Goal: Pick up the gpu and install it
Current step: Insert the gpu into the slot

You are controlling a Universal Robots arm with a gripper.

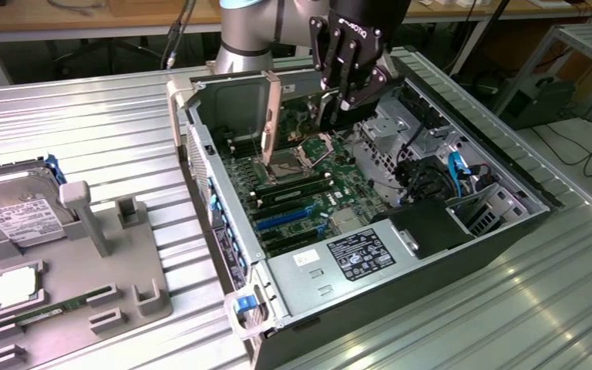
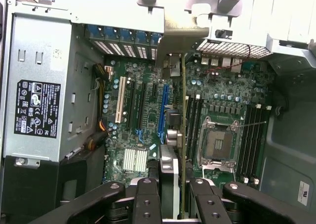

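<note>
You had the gripper (image 1: 353, 94) (image 2: 177, 187) with its jaws clamped on the gpu (image 1: 274, 116) (image 2: 182, 125), one finger (image 2: 148, 199) on each face of the card. The card hung on edge over the open case (image 1: 206, 166). Its silver bracket pointed toward the case's rear wall, at the exterior view's left.

In your wrist view the card ran as a thin line over the motherboard (image 2: 148, 135) (image 1: 322, 196). It lay between the blue slot (image 2: 162, 110) and the black memory slots next to the CPU socket (image 2: 217, 145) (image 1: 287, 166). Its lower edge neither touched the board nor sat in a slot.

A white slot (image 2: 120, 100) lay beyond the blue one. Past it sat the power supply (image 2: 39, 95) (image 1: 363, 258) with its black label, at the near end of the case in your exterior view.

Outside the case, well apart at the exterior view's left, a grey fixture (image 1: 111, 262) rested on the ribbed metal table (image 1: 90, 131). It held a hard drive (image 1: 13, 212), a CPU chip (image 1: 16, 287) and a green memory stick (image 1: 59, 310).
</note>
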